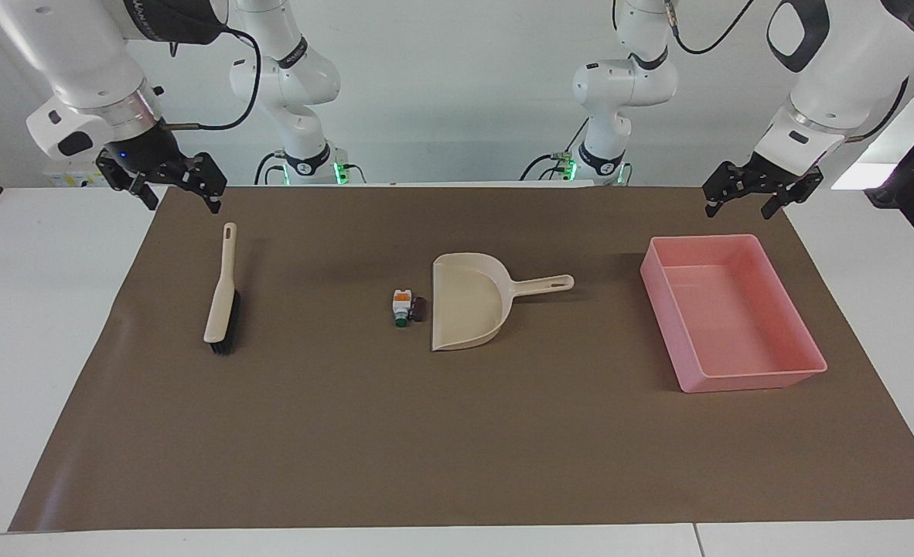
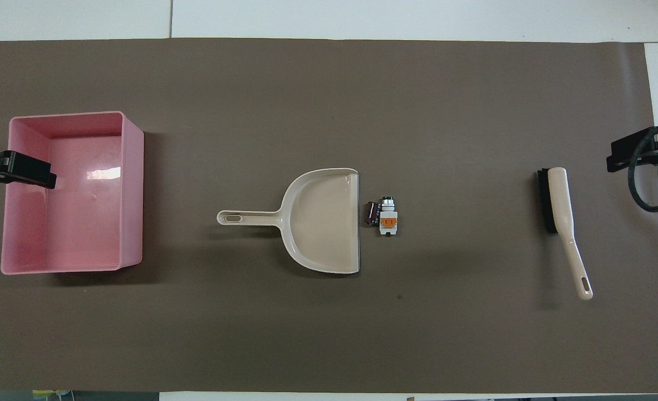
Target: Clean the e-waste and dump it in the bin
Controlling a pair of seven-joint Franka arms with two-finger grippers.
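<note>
Hovering with both claws wide and empty, left claw (image 1: 758, 193) over bin (image 1: 805, 370), right claw (image 1: 169, 184) by brush (image 1: 221, 302); e-waste (image 1: 406, 307) at dustpan's (image 1: 468, 309) three o'clock could scatter if I sweep hard.

Overhead: left end effector (image 2: 14, 170) cut off by frame edge, only one black tip showing over bin (image 2: 131, 184) rim. Right end effector (image 2: 638, 151) likewise clipped at edge, partly masked by cable. E-waste (image 2: 383, 214) too small to identify parts.
</note>
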